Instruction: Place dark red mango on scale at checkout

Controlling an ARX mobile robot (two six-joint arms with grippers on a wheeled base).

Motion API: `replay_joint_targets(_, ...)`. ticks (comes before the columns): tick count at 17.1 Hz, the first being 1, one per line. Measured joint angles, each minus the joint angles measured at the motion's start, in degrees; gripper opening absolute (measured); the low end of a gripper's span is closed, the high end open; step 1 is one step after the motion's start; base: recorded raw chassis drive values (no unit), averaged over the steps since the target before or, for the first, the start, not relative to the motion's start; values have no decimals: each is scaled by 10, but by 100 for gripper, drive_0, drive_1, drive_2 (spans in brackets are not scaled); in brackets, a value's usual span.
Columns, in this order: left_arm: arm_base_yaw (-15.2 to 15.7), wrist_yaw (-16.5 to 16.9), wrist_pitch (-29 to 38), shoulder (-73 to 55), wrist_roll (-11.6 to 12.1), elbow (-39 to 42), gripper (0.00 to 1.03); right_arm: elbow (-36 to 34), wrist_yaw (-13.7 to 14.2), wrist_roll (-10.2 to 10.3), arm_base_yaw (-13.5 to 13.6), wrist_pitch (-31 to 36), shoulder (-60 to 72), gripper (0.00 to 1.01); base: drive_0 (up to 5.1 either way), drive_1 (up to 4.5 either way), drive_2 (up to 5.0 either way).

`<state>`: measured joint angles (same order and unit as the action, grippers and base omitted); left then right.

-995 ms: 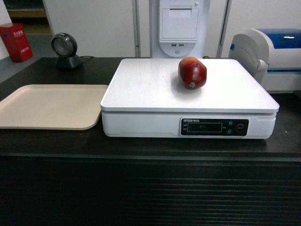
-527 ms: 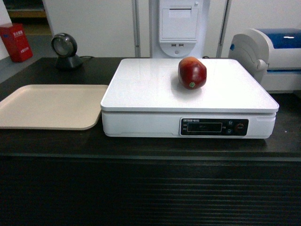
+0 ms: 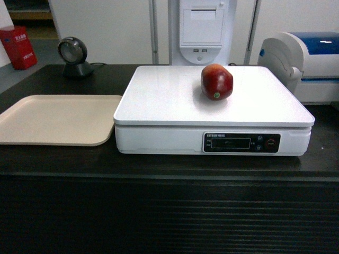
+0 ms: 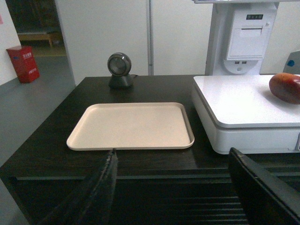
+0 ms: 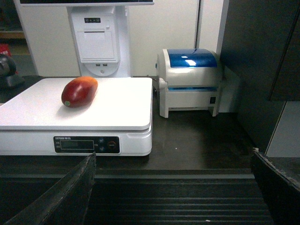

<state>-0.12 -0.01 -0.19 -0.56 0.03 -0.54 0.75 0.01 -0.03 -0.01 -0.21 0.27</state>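
The dark red mango (image 3: 216, 81) lies on the white scale (image 3: 169, 100), right of the plate's middle, green sticker facing me. It also shows in the left wrist view as the mango (image 4: 286, 87) and in the right wrist view as the mango (image 5: 79, 91) on the scale (image 5: 117, 105). The scale stands on the dark checkout (image 3: 159, 211) counter. My left gripper (image 4: 171, 157) is open and holds nothing, in front of the counter's ribbed panel. My right gripper (image 5: 173, 157) is open too, below the counter edge. Neither gripper shows in the head view.
A beige tray (image 3: 53, 119) lies left of the scale. A round barcode scanner (image 3: 72, 55) stands at the back left. A white and blue label printer (image 3: 302, 63) sits at the right. A receipt printer column (image 3: 200, 29) rises behind the scale.
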Motion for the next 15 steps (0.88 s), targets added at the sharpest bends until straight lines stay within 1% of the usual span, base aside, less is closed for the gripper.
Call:
replay_joint_targets(2, 0, 0, 0, 0, 0, 0, 92, 0, 0, 0, 0, 0, 0, 98, 0, 0, 0)
replay_joint_targets(3, 0, 0, 0, 0, 0, 0, 100, 0, 0, 0, 0, 0, 0, 98, 0, 0, 0)
replay_joint_targets(4, 0, 0, 0, 0, 0, 0, 97, 0, 0, 0, 0, 0, 0, 98, 0, 0, 0)
replay_joint_targets(15, 0, 0, 0, 0, 0, 0, 98, 0, 0, 0, 0, 0, 0, 98, 0, 0, 0)
